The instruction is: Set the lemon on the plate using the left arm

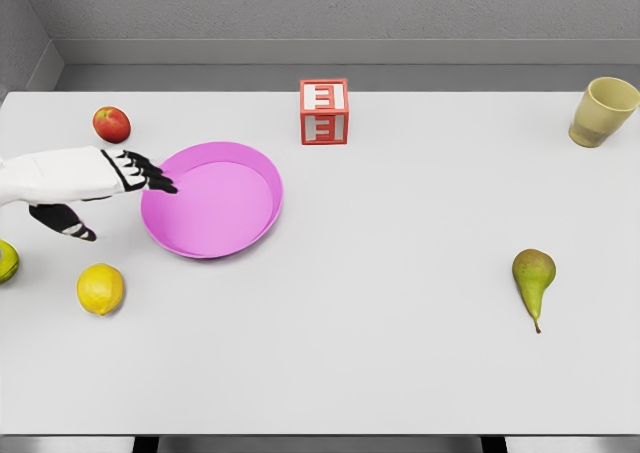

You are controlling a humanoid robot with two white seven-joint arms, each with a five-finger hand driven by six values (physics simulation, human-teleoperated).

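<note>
Table [400, 373] stretches white under everything; on it the pink plate [215, 208] sits left of centre. Left hand [105, 183] hovers at the plate's left rim, fingers spread and holding nothing. Lemon [101, 289] lies on the table below the hand, apart from the plate.

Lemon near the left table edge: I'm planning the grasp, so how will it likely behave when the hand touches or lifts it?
The lemon looks rounded and smooth, so a nudge would probably roll it. It seems firm and small, likely light. The open left hand should close around it rather than push.
</note>
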